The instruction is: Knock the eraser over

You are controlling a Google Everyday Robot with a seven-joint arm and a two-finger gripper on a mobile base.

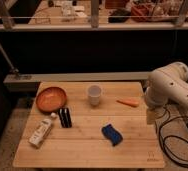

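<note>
Eraser (65, 117) just below bowl (51, 98): likely light, stiff, tippy; push near top. Gripper (151, 117) far right of bowl, open-or-shut unclear.

arm (169, 90): white glossy shell, 2 fat rounded segments, grey shading underneath, sits up and right of the gripper (151, 116). gripper is a small pale-beige piece at the arm's low end, by the right edge of the table (87, 150). black cable (179, 147) loops below-right of it, owner unclear.
</note>
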